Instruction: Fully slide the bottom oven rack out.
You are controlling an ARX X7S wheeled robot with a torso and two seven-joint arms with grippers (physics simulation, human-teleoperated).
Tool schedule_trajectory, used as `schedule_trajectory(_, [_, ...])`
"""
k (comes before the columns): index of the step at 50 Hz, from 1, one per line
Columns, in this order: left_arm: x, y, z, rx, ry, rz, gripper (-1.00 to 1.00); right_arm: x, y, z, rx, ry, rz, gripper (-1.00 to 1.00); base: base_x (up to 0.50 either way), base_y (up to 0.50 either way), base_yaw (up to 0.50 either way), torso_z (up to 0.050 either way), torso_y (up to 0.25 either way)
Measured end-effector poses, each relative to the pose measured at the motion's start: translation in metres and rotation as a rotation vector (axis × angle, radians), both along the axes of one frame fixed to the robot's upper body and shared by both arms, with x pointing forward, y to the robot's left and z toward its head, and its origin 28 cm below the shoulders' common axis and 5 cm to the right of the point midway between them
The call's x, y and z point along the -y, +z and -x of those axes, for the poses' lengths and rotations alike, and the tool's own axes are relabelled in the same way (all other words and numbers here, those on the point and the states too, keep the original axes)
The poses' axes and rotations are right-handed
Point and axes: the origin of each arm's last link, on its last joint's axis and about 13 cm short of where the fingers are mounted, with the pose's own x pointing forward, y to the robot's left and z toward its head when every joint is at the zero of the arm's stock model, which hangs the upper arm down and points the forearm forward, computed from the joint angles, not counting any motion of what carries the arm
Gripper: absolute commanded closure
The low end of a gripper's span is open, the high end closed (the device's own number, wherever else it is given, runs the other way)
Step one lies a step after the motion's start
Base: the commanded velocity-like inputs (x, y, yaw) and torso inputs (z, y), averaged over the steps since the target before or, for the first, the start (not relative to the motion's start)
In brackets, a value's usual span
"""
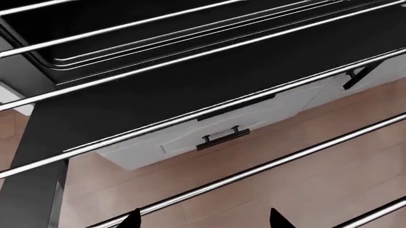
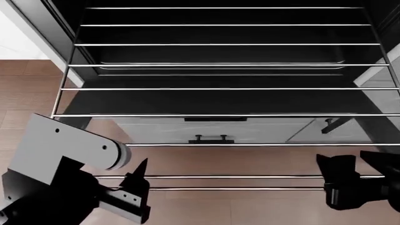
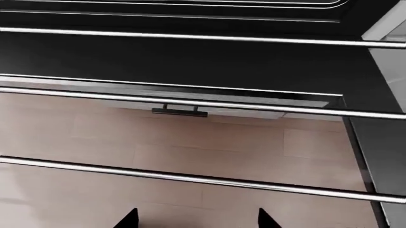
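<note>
Bottom oven rack (image 2: 218, 115) at the centre of it all, reached from both ends of its doubled front rail (image 2: 250, 183); left gripper (image 2: 138, 180) at the rail's left end, fingers apart, one dark fingertip (image 2: 141, 167) rising just above the upper bar; whether any pad touches metal cannot be told from the head view; in the left wrist view only two black tips at the lower edge, spread, with a wire passing near them; right gripper (image 2: 356, 166) at the rail's right end, likewise spread wide, two thick black fingers either side of a gap, gripping nothing visibly; its tips equally apart in the right wrist view, nearest wire lying beyond them.

Outward from the grippers: long axis of rail and wires running side to side, square to the pull; rack stretching away toward the oven (image 2: 62, 28), front portion hanging over the wooden floor (image 2: 25, 93), rear wires over the dark flat tray (image 2: 218, 65) in the black cavity; white drawer with black handle (image 2: 211, 138) showing below through the wires.

Judged from this: both grippers about equally near, one per end; remaining travel, if any, straight toward the robot, away from the cavity; uneven pull likely to skew the rack in its guides.
</note>
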Motion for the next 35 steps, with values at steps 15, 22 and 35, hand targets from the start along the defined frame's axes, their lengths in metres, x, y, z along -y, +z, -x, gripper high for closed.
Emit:
schedule_trajectory(15, [-0.007, -0.009, 0.003, 0.041, -0.025, -0.006, -1.0, -0.007, -0.015, 0.008, 0.072, -0.002, 0.056, -1.0, 0.0, 0.0, 0.01, -0.01, -0.019])
schedule_trajectory(22, [-0.01, -0.004, -0.003, 0.013, 0.007, 0.124, -1.0, -0.018, -0.031, 0.011, 0.162, -0.024, 0.075, -1.0, 0.01, 0.01, 0.01, -0.012, -0.023])
schedule_trajectory(35, [-0.02, 0.024, -0.011, -0.186, 0.1, 0.472, -1.0, -0.027, -0.062, 0.015, 0.333, -0.044, 0.06, -1.0, 0.0, 0.01, 0.01, -0.012, -0.026])
